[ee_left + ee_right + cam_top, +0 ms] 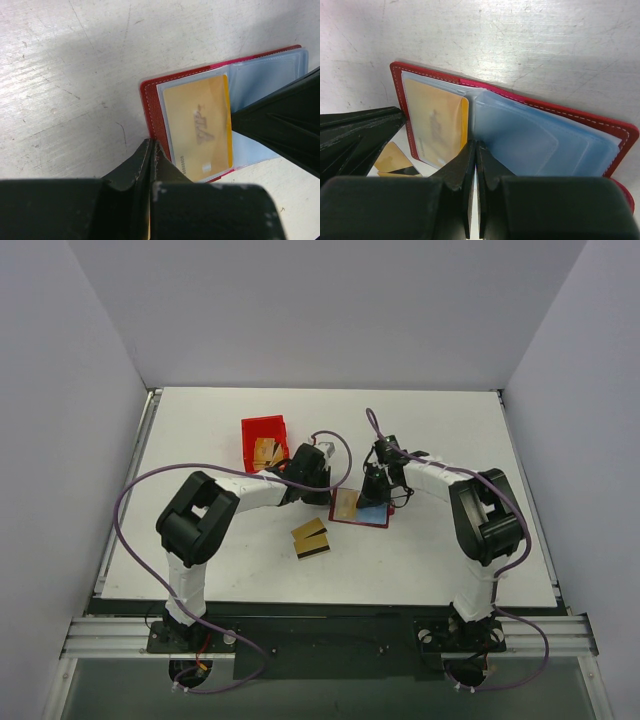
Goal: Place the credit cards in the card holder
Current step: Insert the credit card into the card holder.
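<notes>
The card holder (372, 516) lies open mid-surface (200, 430), one gold credit card (200, 125) in its left sleeve. The left claw (151, 147), pinched narrow, sits at that card-side edge. The right claw (474, 147), closed tight, rests on the centre fold. Two loose cards (311, 538) lie just beside the holder, and a red bin (262, 428) behind holds further cards (268, 452)

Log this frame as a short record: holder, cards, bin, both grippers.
card holder: open on table
sleeved card: one gold card in clear sleeve
loose cards: two, overlapping, near holder
red bin: further cards inside
left gripper: shut, at holder's edge
right gripper: shut, at holder's fold
</notes>
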